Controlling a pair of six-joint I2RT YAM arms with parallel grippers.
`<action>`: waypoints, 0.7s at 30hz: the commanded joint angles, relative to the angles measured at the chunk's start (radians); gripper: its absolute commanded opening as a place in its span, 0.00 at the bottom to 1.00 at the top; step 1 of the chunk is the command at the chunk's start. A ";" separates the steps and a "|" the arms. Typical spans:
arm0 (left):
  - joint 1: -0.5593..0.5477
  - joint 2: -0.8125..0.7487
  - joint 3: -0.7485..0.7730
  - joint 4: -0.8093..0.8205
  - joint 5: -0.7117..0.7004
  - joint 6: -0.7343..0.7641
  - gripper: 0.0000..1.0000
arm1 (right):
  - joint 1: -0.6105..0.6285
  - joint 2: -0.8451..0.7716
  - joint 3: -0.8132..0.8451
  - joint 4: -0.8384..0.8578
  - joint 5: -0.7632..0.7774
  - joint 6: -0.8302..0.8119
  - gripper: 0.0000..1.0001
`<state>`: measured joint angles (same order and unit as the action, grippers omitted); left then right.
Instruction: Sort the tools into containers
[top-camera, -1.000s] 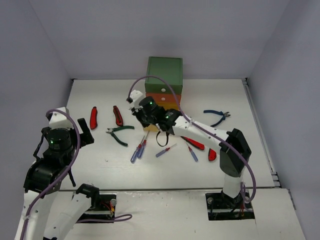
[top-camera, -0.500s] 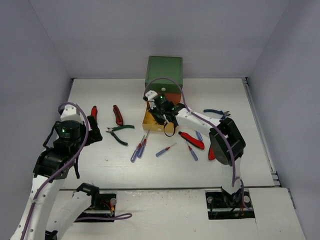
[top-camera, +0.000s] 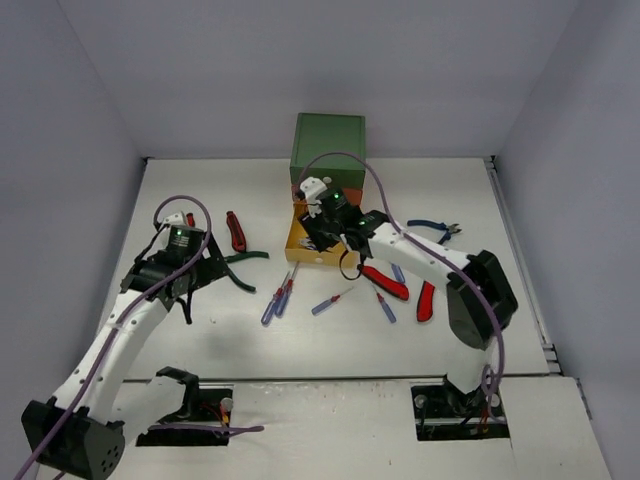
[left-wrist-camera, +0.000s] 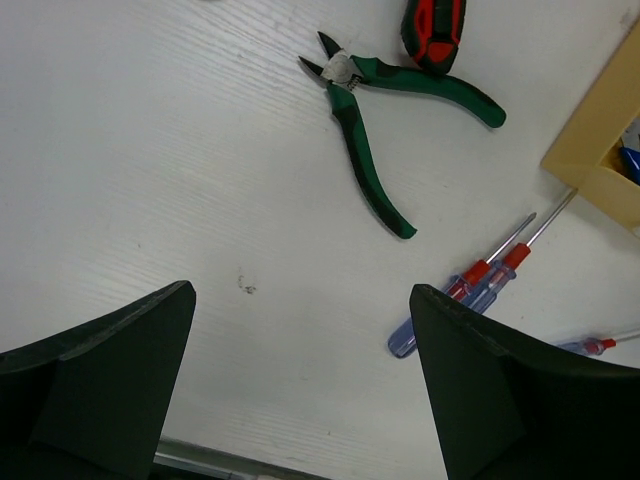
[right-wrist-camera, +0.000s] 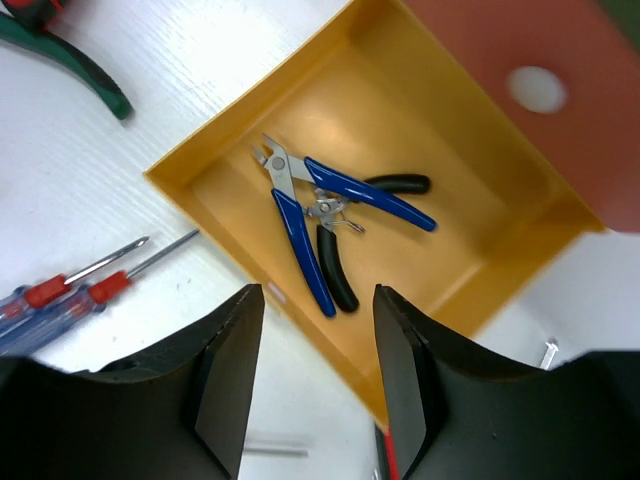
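The cabinet has a green top, an orange-red drawer with a white knob, and a yellow drawer pulled open. In the yellow drawer lie blue-handled pliers over a black-handled tool. My right gripper hangs open and empty over that drawer's front wall. My left gripper is open and empty above bare table, near the green pliers. A red-and-black tool and two blue screwdrivers lie close by.
On the table lie a red-handled tool, more blue screwdrivers, two chunky red tools and blue pliers at the right. Walls close in the table at the back and both sides.
My left arm has swung forward and right, towards the green pliers. My right gripper has moved to the right and down and now hangs over the open yellow drawer.
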<state>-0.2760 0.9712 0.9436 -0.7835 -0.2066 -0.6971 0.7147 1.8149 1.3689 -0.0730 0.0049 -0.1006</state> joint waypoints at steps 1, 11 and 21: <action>-0.004 0.109 -0.010 0.110 -0.040 -0.141 0.83 | -0.001 -0.259 -0.080 0.036 0.064 0.058 0.46; -0.001 0.382 0.003 0.275 -0.019 -0.205 0.73 | 0.000 -0.551 -0.306 0.033 0.111 0.160 0.50; 0.019 0.636 0.076 0.329 -0.003 -0.211 0.61 | -0.001 -0.650 -0.429 0.033 0.058 0.197 0.51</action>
<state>-0.2692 1.5751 0.9553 -0.5156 -0.2036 -0.8781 0.7147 1.2203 0.9453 -0.0830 0.0763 0.0723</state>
